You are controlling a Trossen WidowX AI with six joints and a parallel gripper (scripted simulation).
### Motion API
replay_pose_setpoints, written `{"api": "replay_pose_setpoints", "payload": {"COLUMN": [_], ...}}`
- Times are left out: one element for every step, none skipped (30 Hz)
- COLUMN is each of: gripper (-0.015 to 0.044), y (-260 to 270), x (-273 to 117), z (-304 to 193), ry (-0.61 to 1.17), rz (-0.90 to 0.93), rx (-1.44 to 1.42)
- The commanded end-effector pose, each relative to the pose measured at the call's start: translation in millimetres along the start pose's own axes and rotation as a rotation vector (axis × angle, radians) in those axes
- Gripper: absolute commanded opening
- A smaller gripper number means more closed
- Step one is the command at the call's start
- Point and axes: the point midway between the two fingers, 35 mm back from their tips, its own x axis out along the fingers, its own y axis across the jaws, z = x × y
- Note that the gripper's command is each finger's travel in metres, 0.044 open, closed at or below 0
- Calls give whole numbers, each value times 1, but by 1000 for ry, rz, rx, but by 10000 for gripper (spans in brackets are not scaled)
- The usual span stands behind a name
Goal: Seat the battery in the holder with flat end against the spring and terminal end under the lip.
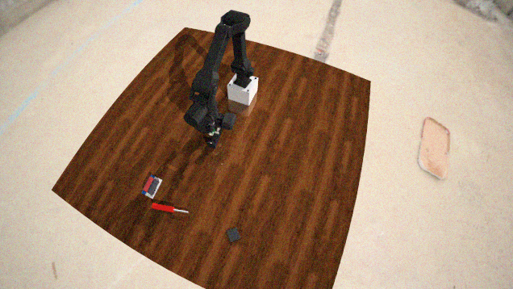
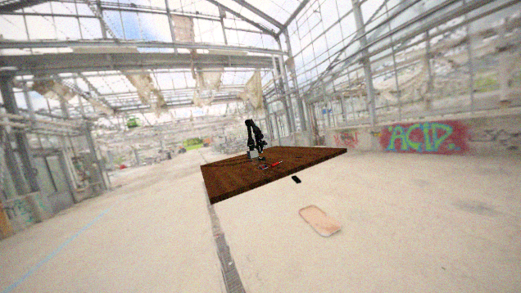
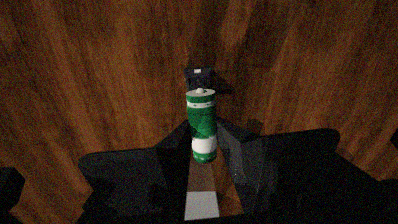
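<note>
A green battery [image 3: 202, 122] with white bands is between the fingers of my gripper [image 3: 202, 122], which is shut on it. Its terminal end points up the wrist view and its flat end points toward the gripper's palm. The black holder [image 3: 199, 78] [image 1: 211, 142] is on the table just beyond the terminal end in the wrist view. The battery covers part of the holder there, and whether the two touch cannot be told. Spring and lip cannot be made out clearly. In the top view the arm's dark parts hide the fingers.
A white box [image 1: 242, 93] is by the arm's base. A red, blue and white item [image 1: 152, 186], a red-handled screwdriver [image 1: 163, 207] and a small dark block [image 1: 233, 234] lie on the wooden table [image 1: 290, 161], toward its front edge and away from the holder.
</note>
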Motion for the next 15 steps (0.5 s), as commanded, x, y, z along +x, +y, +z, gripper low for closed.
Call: {"api": "replay_pose_setpoints", "payload": {"gripper": [78, 78, 78, 78, 78, 78, 78, 78, 78, 78, 78, 78, 78, 78, 78], "y": [-2, -2, -2, -2, -2, -2, -2, -2, -2, -2, -2, -2, -2, -2, -2], "x": [3, 6, 8, 11, 13, 15, 18, 20, 22, 24, 26, 28, 30, 32, 34], "z": [1, 2, 2, 3, 4, 4, 4, 5, 5, 5, 6, 6, 6, 6, 6], "ry": [-17, -30, -43, -56, -69, -82, -95, -108, -121, -134, -147, -160, -173, -186, -199], "rz": [-1, -1, -1, -1, -1, -1, -2, -2, -2, -2, -2, -3, -3, -3, -4], "rx": [-13, -13, -13, -13, -12, -12, -11, -11, -10, -10, -9, -9, -8, -8, -8]}}
